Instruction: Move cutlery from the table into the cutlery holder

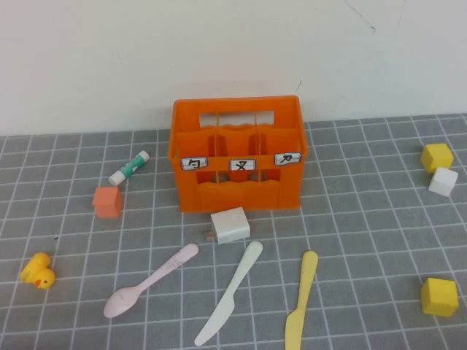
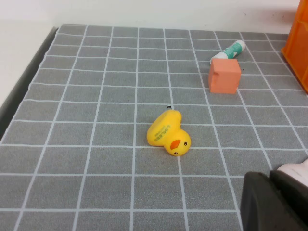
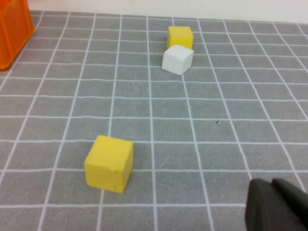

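Note:
In the high view the orange cutlery holder (image 1: 237, 157) stands at the back middle of the grey gridded table (image 1: 365, 219). In front of it lie the pale pink spoon (image 1: 149, 281), the white knife (image 1: 230, 292) and the yellow knife (image 1: 302, 300), side by side. Neither gripper shows in the high view. In the left wrist view my left gripper (image 2: 272, 195) is low over the table with its dark fingers together and empty. The pale spoon end (image 2: 294, 169) shows just beyond it. In the right wrist view my right gripper (image 3: 275, 204) is also shut and empty, over bare table.
A white block (image 1: 230, 225) lies just before the holder. A small orange cube (image 1: 106, 202), a green-and-white glue stick (image 1: 128, 168) and a yellow duck (image 1: 38, 271) are on the left. Yellow cubes (image 1: 439, 296) (image 1: 436, 157) and a white cube (image 1: 443, 181) are on the right.

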